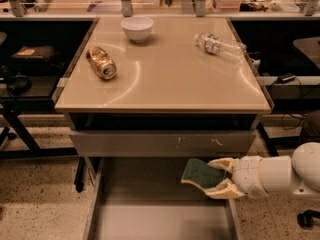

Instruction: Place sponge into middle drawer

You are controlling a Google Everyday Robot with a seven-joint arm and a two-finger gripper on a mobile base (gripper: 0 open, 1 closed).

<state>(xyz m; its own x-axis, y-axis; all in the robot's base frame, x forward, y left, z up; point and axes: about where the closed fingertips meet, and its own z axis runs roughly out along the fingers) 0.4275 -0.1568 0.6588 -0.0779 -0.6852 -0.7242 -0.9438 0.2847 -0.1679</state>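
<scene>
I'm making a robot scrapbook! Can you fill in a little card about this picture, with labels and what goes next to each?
pincer: lower right, shut on the sponge
sponge: green top showing, held over the right side of the drawer
middle drawer: pulled open below the table
tabletop: white bowl, can on its side, plastic bottle lying down

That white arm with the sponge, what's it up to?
A robot arm reaches in from the right, and its gripper holds a sponge, green side up, pinched between two yellowish fingers. It holds it over the right side of the pulled-out middle drawer, just below the closed grey panel above it. The sponge has not been let go yet. On the table top lie a white bowl, a can on its side and a plastic bottle, all untouched.
</scene>
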